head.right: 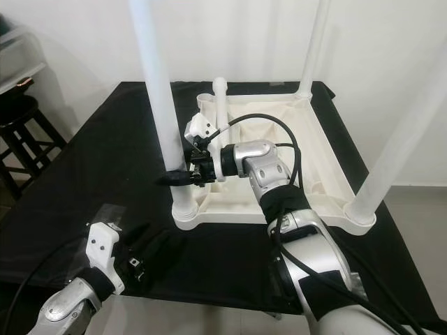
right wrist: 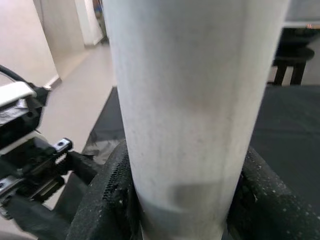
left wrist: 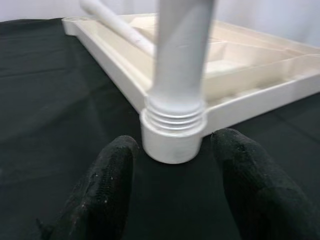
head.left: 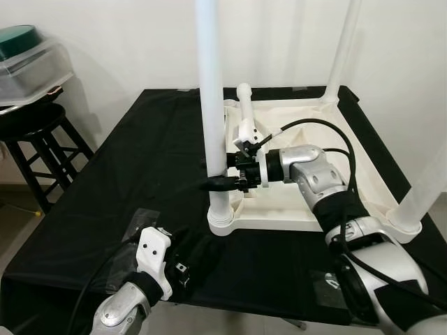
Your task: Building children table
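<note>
At lower left the left gripper [head.left: 183, 259] is held wide open, just short of the corner socket [left wrist: 172, 137]. Mid-frame, the leg [head.left: 211, 105] is clamped by the right gripper [head.left: 222, 183], standing upright in the upside-down tabletop [head.left: 300, 209]. Looks like screwing-in is underway, thread still exposed, so more twisting is probably needed.

White plastic tabletop [head.left: 307, 202] upside down on black cloth, near-left leg [head.left: 211, 105] upright in threaded corner socket [left wrist: 173, 132], two more legs [head.left: 342, 49] standing at corners, fourth leg [head.left: 246, 112] lying loose inside.
</note>
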### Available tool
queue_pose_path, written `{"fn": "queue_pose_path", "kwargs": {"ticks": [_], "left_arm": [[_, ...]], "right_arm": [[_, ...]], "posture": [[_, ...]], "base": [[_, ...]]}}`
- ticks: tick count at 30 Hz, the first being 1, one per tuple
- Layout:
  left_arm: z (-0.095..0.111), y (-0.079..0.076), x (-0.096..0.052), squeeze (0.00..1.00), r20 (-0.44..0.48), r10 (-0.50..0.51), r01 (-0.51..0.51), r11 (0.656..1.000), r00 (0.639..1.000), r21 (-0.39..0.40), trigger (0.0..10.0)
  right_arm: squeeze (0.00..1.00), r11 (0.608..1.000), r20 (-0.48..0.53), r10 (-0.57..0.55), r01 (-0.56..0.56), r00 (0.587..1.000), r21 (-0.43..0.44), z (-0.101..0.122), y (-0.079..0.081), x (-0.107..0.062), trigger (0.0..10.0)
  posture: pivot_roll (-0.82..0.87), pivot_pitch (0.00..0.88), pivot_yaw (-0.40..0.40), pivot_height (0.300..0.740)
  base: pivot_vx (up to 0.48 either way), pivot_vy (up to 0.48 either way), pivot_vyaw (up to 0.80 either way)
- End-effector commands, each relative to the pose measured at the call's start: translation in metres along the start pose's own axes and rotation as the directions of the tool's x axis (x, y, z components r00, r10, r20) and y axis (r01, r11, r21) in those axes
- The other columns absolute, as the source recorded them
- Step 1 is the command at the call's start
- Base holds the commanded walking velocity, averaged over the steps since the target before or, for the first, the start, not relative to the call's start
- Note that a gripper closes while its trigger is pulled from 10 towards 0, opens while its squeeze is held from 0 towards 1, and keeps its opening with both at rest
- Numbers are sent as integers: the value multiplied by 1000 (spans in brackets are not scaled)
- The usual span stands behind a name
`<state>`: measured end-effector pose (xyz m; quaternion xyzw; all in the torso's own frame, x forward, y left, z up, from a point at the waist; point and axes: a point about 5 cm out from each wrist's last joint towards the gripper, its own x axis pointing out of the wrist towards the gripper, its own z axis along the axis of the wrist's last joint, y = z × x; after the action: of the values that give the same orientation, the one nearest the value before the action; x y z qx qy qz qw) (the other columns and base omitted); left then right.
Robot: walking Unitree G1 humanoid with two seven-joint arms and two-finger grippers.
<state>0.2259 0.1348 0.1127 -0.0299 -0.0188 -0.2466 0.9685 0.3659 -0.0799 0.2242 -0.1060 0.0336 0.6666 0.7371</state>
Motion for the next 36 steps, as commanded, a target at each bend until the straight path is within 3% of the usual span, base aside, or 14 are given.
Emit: {"fn": "queue_pose_path", "kwargs": {"ticks": [1, 7, 8, 10, 11, 13, 23, 24, 25, 26, 27, 31, 35, 36], "left_arm": [[-2, 3, -3, 0, -7, 26, -26, 1000, 1000, 14, 10000], [-2, 2, -5, 0, -11, 31, -31, 999, 999, 12, 10000], [-1, 2, -6, 0, -13, 42, -42, 999, 999, 16, 10000], [-1, 5, -9, 0, -17, 58, -57, 998, 998, 21, 10000], [-1, 5, -9, 0, -17, 58, -57, 998, 998, 21, 10000], [-1, 6, -9, 0, -21, 65, -64, 998, 998, 17, 10000], [-2, 3, -6, 0, -23, 61, -61, 998, 998, -4, 10000], [-2, 2, -5, 0, -21, 64, -64, 998, 998, -2, 10000], [-3, 2, -5, 0, -22, 65, -65, 998, 998, -3, 10000], [-3, 2, -5, 0, -22, 65, -65, 998, 998, -3, 10000], [-3, 1, -4, 0, -23, 65, -65, 998, 998, -7, 10000], [-4, 1, -3, 0, -27, 57, -58, 998, 998, -17, 10000], [-4, 1, -1, 0, -28, 55, -55, 998, 998, -20, 10000], [-4, 1, -1, 0, -28, 55, -55, 998, 998, -20, 10000]], "right_arm": [[0, 998, -5, 62, -62, 998, 14, -8, 7, 7, 0], [0, 982, -2, -181, 181, 983, 55, -27, 1, -10, 0], [0, 938, -33, -328, 329, 944, 108, -40, 6, -9, 0], [0, 627, -301, -726, 775, 618, 81, -79, 24, 1, 0], [0, 627, -301, -726, 775, 618, 81, -79, 24, 1, 0], [0, 592, -403, -691, 790, 599, 159, -102, 77, 16, 0], [0, 631, -316, -709, 767, 631, 114, -78, 47, 12, 0], [0, 629, -295, -713, 766, 636, 132, -72, 40, 15, 10000], [392, 639, -254, -716, 757, 650, 134, -64, 34, 19, 10000], [392, 639, -254, -716, 757, 650, 134, -64, 34, 19, 10000], [1000, 653, -211, -711, 741, 671, 154, -56, 30, 22, 10000], [1000, 694, -73, -698, 698, 713, 176, -24, 26, 26, 10000], [1000, 870, 54, -488, 481, 871, 109, -1, 27, 28, 10000], [1000, 870, 54, -488, 481, 871, 109, -1, 27, 28, 10000]], "posture": [[32, 40, 56, 740], [14, 56, 58, 740], [16, 62, 49, 740], [1, 80, 54, 740], [1, 80, 54, 740], [-4, 90, 67, 740], [-13, 77, 41, 740], [-9, 68, 36, 740], [-11, 65, 39, 740], [-11, 65, 39, 740], [-14, 61, 40, 740], [-16, 58, 42, 740], [-17, 56, 46, 740], [-17, 56, 46, 740]], "base": [[0, 0, 0], [0, 0, 0], [0, 0, 0], [0, 0, 0], [0, 0, 0], [0, 0, 0], [0, 0, 0], [0, 0, 0], [0, 0, 0], [0, 0, 0], [0, 0, 0], [0, 0, 0], [0, 0, 0], [0, 0, 0]]}}
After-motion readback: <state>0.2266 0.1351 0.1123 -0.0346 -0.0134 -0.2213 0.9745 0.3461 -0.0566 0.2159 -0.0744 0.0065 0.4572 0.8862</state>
